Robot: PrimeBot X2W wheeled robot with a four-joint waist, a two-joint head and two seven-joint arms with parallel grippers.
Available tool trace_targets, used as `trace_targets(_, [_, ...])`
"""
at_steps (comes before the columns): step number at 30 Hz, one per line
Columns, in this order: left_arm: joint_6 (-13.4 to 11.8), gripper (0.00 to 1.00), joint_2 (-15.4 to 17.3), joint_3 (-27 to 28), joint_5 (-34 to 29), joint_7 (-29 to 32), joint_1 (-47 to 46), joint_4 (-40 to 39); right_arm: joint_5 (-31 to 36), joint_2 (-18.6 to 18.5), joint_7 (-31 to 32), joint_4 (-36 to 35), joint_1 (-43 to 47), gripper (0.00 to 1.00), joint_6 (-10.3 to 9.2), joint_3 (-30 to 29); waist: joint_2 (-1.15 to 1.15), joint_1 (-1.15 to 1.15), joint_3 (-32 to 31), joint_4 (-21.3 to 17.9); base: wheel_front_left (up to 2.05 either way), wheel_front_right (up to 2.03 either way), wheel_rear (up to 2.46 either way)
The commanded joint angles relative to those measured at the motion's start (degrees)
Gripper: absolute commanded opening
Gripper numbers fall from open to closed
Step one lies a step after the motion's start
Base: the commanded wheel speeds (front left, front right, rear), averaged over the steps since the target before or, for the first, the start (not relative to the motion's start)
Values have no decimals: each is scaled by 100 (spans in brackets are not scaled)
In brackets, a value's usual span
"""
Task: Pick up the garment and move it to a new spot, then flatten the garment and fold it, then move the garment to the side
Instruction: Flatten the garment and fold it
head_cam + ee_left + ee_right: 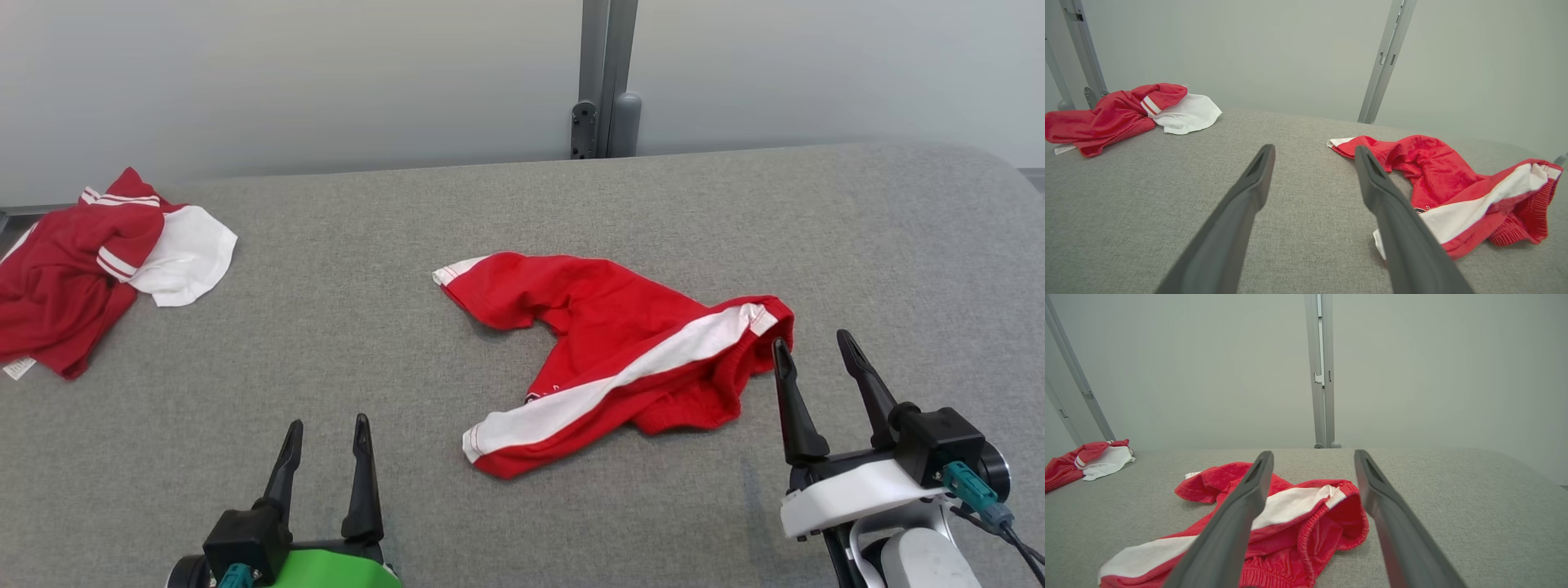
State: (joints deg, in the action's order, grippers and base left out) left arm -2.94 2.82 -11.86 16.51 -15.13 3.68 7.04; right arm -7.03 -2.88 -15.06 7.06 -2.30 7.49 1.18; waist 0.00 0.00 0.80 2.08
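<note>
Entry: red shorts [620, 351], crumpled mid-table [326, 327], untouched; left gripper [328, 425] and right gripper [812, 339] both spread wide and empty (right tips just beside the shorts' end); step judged the first pick-up, next needing a pinch on that nearest edge.

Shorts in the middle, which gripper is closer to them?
Right. The right gripper is at the waistband end of the shorts; the left gripper is farther off, clear of their striped leg end.
</note>
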Motion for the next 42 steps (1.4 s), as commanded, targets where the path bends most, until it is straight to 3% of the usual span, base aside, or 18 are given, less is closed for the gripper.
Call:
trace_targets(1, [10,100,13,10,-65,-3,58,0,-31,-3,-17,14,22,100,0,-23,0,0,11,1,0,0,0])
trace_targets(8, [27,100,13,-10,-84,-3,-20,4,-310,-5,-3,423,-203,100,0,-286,0,0,113,33,0,0,0])
trace_targets(20, [-2,100,13,-148,-2,-3,-274,75,-1197,-8,577,1998,-1270,100,0,-399,0,0,469,349,0,0,0])
trace_targets(26, [6,100,13,-143,10,-3,-322,102,-1585,-10,462,2567,-1639,87,0,-418,0,0,551,513,0,0,0])
trace_targets(30, [17,100,13,-125,6,-3,-336,109,-1617,-38,334,2808,-1794,73,0,-436,0,0,572,570,0,0,0])
trace_targets(31, [17,100,13,-122,4,-3,-332,109,-1620,-45,309,2856,-1831,53,0,-433,0,0,575,577,0,0,0])
trace_targets(33, [16,100,13,-115,0,-3,-323,106,-1614,-64,268,2932,-1884,45,0,-413,0,0,577,584,0,0,0])
trace_targets(39, [-18,100,13,-105,-12,-3,-283,99,-1584,-133,167,3035,-1998,38,0,-405,0,0,568,540,0,0,0])
trace_targets(42, [-13,100,13,-118,-13,-3,-270,121,-1563,-159,153,3095,-2041,31,0,-356,0,0,553,503,0,0,0])
